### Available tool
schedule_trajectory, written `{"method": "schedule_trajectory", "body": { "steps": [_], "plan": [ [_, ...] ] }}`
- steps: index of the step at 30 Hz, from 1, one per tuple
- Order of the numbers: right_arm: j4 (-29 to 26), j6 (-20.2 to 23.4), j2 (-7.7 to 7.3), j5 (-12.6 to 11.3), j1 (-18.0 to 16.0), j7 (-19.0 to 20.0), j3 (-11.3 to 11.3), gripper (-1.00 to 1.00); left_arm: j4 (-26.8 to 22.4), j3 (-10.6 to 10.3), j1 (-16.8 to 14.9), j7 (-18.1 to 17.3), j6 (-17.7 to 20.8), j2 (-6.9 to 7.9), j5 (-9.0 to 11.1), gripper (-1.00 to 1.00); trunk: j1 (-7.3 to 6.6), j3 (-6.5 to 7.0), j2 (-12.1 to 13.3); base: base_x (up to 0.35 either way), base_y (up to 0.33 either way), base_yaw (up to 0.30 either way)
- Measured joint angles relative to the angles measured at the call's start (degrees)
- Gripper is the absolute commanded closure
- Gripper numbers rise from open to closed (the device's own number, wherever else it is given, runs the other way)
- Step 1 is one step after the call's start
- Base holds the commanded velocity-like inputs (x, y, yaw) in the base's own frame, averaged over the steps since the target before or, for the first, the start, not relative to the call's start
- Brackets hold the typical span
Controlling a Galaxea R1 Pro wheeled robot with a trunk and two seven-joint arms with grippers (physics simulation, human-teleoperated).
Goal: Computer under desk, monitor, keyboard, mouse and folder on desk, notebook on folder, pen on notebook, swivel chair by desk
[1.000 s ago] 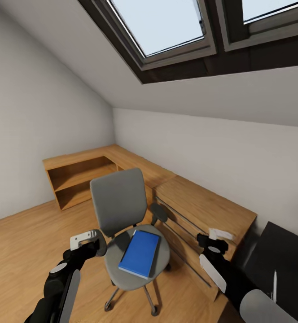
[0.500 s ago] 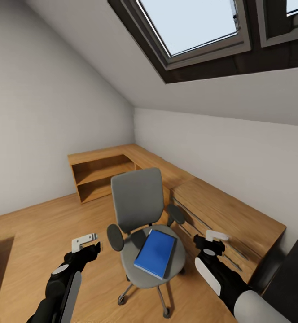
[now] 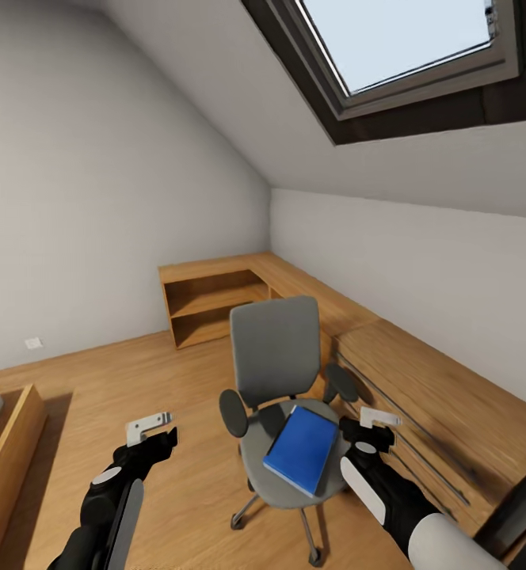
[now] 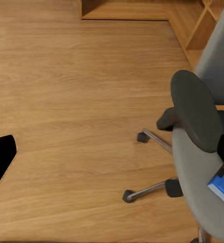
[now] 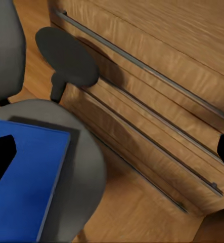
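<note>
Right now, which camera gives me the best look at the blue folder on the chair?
The head view: the whole blue folder lies flat on the swivel chair seat. The right wrist view shows a large part of it, cropped; the left wrist view catches just a corner.

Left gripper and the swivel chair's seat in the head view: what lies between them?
Mostly bare wooden floor; nearest the seat, the swivel chair's own dark armrest pad stands between the left gripper and the seat, seen from the head camera.

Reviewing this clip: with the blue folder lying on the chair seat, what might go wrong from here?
The flat blue folder lies near the grey swivel chair's seat edge; a nudge may tip it off. The chair stands on casters, so contact from the right gripper may roll it. The light wooden dresser sits close beside, leaving that arm little room.
</note>
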Motion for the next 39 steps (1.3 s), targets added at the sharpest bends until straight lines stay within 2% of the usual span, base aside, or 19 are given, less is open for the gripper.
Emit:
{"method": "schedule_trajectory", "body": {
  "steps": [13, 23, 28, 39],
  "plan": [
    [0.14, 0.03, -0.01, -0.01, 0.01, 0.17, -0.05, -1.0, 0.01, 0.07, -0.01, -0.15, -0.1, 0.04, 0.0, -1.0, -0.02, -0.3, -0.01, 0.115, 0.077, 0.227],
    [0.17, 0.18, -0.31, -0.07, 0.02, 0.52, -0.18, -1.0, 0.01, 0.08, -0.01, -0.18, -0.1, 0.08, -0.01, -1.0, -0.03, -0.33, -0.01, 0.261, 0.183, 0.025],
    [0.17, 0.3, -0.45, -0.08, 0.01, 1.88, -0.23, -1.0, 0.01, 0.08, -0.01, -0.19, -0.1, 0.08, -0.01, -1.0, -0.02, -0.33, -0.01, 0.254, 0.173, 0.003],
    [0.1, 0.12, -1.21, -0.08, 0.01, 4.72, -0.28, -1.0, -0.36, -0.05, -0.01, -0.38, -0.17, 0.16, 0.05, -1.0, 0.0, -0.33, 0.0, 0.069, 0.045, 0.001]
  ]
}}
